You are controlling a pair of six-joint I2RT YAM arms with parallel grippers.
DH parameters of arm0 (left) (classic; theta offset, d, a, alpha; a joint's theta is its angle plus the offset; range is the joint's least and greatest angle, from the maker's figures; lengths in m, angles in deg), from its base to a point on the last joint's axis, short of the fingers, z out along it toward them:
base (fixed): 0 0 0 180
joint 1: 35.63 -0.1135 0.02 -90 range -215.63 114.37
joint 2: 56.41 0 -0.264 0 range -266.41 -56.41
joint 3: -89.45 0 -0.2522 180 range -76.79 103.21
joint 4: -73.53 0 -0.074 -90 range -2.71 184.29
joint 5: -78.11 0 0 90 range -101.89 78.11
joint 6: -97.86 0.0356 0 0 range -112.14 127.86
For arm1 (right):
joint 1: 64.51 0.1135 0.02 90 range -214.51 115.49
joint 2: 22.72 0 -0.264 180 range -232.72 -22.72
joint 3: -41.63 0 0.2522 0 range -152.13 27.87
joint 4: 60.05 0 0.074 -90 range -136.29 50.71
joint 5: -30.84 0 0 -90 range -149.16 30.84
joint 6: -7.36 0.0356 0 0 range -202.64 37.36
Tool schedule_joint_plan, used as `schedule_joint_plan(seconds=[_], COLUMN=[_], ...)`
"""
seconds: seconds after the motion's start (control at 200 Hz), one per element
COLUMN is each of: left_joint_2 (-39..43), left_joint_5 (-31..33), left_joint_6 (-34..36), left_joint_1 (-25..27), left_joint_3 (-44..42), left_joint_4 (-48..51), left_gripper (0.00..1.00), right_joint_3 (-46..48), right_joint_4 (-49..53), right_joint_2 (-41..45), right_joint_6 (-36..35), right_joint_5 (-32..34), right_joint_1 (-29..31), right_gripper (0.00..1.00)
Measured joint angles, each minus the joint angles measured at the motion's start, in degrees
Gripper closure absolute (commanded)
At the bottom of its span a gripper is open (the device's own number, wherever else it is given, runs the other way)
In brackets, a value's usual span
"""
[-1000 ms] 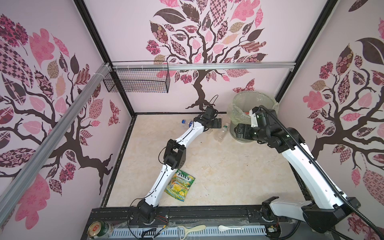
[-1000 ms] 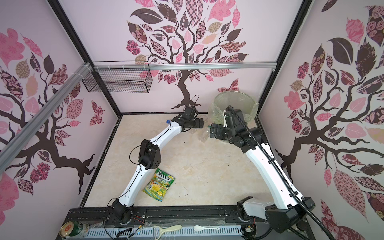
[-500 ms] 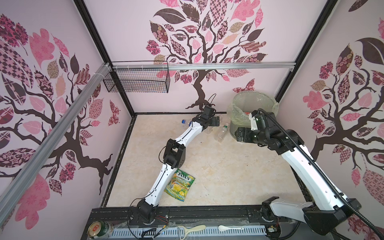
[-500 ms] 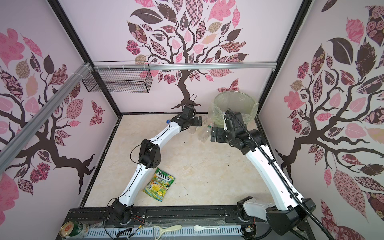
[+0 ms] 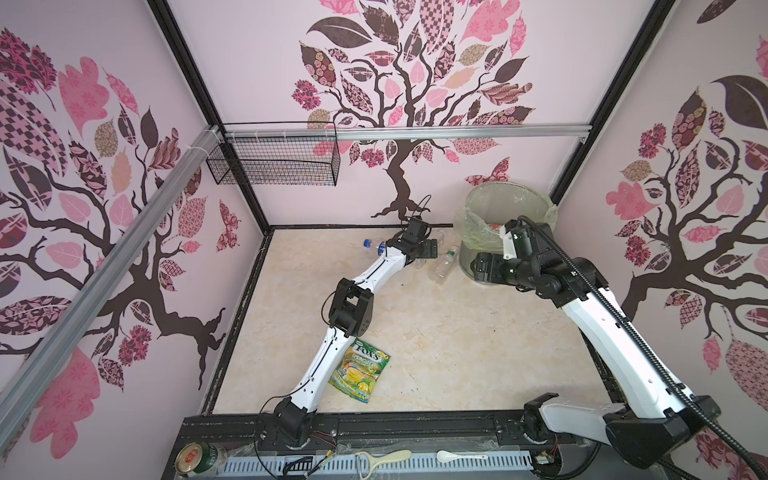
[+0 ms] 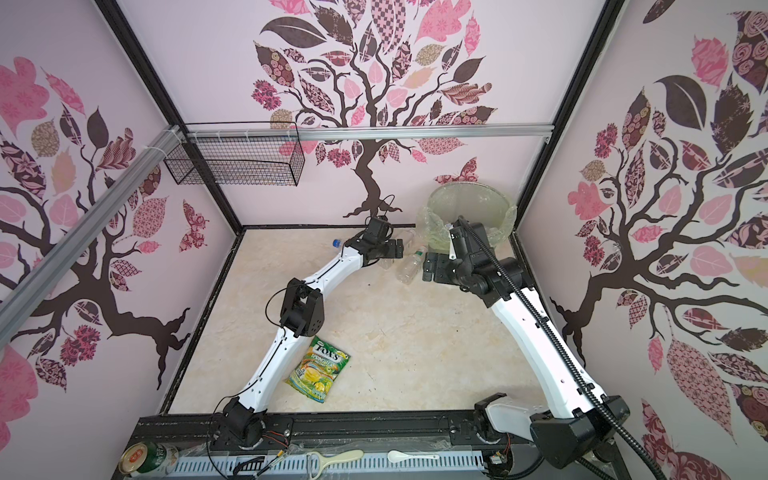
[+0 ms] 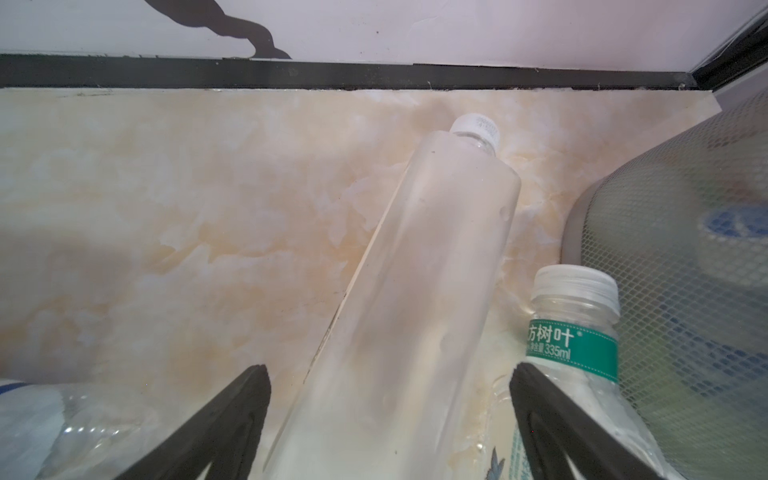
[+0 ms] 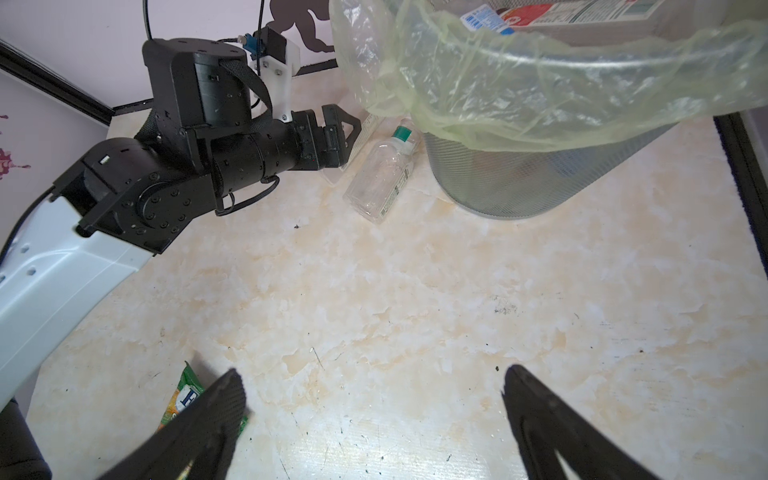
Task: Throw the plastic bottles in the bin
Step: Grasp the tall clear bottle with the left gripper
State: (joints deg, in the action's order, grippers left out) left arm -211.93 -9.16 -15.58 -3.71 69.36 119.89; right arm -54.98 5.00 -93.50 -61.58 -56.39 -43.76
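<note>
Parted left jaws straddle white-capped bottle beside 335ml-labelled bottle; right jaws gape above floor; bag reads FOX'S

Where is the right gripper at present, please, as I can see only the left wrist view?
Observer: The right gripper hangs open and empty above the bare marble-patterned floor, beside the round grey mesh bin with its pale green bag liner.
Operator: Thanks. Is anything in that bin?
Observer: Yes, a red-and-white label shows inside it.
Operator: Is anything besides bottles on the floor?
Observer: A flat green-yellow Fox's candy bag lies beside the left arm, near its base.
</note>
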Motion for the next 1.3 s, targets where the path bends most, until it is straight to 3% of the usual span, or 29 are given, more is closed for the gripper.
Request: schedule_joint_plan(seconds=[0.155, 0.44, 0.66, 0.89, 1.12, 1.3], left_joint_2=[0.0, 0.0, 0.0, 1.2, 8.9, 24.6], left_joint_5=[-0.2, -0.5, -0.7, -1.2, -2.4, -3.7], left_joint_6=[-1.7, -3.3, -4.2, -5.6, -6.6, -9.4], left_joint_1=[0.0, 0.8, 1.1, 1.1, 1.1, 1.2], left_joint_3=[-0.3, -3.9, -4.0, -5.4, -8.7, -20.5], left_joint_4=[0.3, 1.7, 2.1, 2.3, 4.3, 2.4], left_gripper=[0.14, 0.08, 0.29, 0.40, 0.42, 0.43], right_joint_3=[0.0, 1.3, 3.0, 3.0, 1.0, -5.0], right_joint_4=[0.0, 0.3, 0.7, 0.7, 0.7, -0.1], right_joint_2=[0.2, 1.9, 3.2, 3.9, 3.7, 1.8], right_joint_6=[0.2, 0.4, 0.9, 1.1, 2.1, 3.4], right_joint_5=[0.0, -0.1, -0.5, -0.6, -1.7, -3.4], right_joint_1=[0.0, 0.0, 0.0, -0.2, -0.2, -0.2], right_gripper=[0.01, 0.00, 0.01, 0.01, 0.00, 0.00])
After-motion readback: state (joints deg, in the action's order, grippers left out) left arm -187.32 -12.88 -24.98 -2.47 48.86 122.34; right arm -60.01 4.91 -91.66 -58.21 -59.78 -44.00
